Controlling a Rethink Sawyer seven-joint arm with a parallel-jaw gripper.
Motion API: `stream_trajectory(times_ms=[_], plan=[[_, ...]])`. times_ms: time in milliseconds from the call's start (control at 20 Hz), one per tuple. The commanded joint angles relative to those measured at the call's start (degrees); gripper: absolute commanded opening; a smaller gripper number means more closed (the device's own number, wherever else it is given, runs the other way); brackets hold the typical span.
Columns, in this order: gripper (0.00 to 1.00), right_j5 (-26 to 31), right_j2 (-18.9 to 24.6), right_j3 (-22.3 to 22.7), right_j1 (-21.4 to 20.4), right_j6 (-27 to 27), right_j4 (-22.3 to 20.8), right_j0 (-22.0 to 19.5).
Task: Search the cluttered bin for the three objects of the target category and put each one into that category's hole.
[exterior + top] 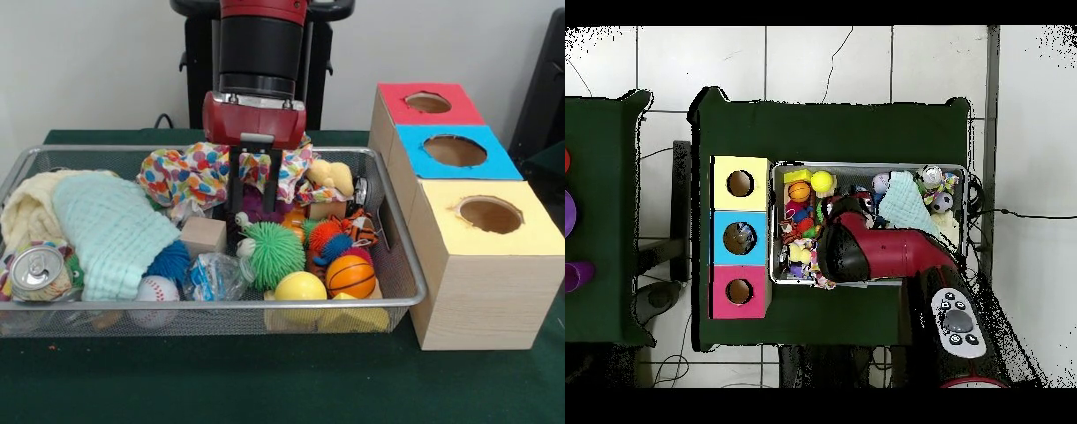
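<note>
The wire mesh bin (221, 305) is full of toys and cloths. A crumpled clear bottle with a blue-and-white label (214, 276) lies near the bin's front edge, between a baseball and a green spiky ball. I see no other clear bottles; they may be buried. My gripper (256, 208) is open and empty, its fingers down in the clutter at the back middle of the bin, astride a polka-dot cloth (190, 172) and above a purple toy. The blue-surround hole (455, 150) is in the box's middle section to the right; it also shows in the overhead view (740, 238).
A silver soda can (37, 269) lies front left beside a mint cloth (110, 234). A wooden block (203, 237), green spiky ball (274, 252), yellow ball (300, 287) and baseball (350, 276) crowd the bottle. The red hole (428, 102) and yellow hole (490, 214) flank the blue one.
</note>
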Motion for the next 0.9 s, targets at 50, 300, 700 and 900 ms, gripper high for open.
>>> stream_trajectory(times_ms=[50, 300, 700, 900], plan=[[1.0, 7.2, 1.8, 1.8, 0.7, 6.1, 1.6, -1.1], [1.0, 3.7, -3.6, -3.1, 4.1, 3.3, -3.3, 3.6], [1.0, -3.4, -13.8, -11.2, 10.7, 0.6, -9.5, 11.8], [1.0, 0.6, -9.0, -12.1, 9.0, -2.9, -13.5, 9.0]])
